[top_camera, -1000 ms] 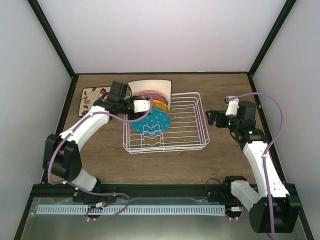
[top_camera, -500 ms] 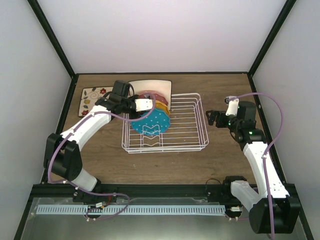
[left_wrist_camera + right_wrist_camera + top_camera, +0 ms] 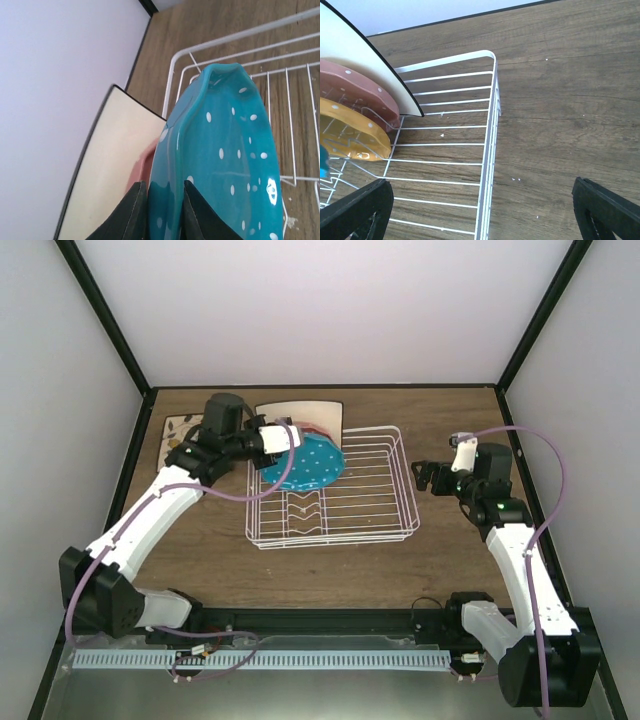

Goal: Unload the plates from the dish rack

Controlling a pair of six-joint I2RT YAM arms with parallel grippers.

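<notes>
- The left tool pinches the rim of the blue plate, its jaws narrow on the edge. The plate hangs tilted over the left end of the rack. I cannot tell whether its lower edge clears the wires.
- The grip is on a thin scalloped edge, with the plate's weight out to one side. I judge a quick swing may make it swivel or slip out.
- The pink plate, orange plate and cream plate stand in the rack just behind. A low or backward pull may knock them or snag a prong.
- A floral plate lies on the table to the left, partly under the arm. Setting down hard on it risks a chip.
- The right tool sits wide open beside the rack's right end, holding nothing.
</notes>
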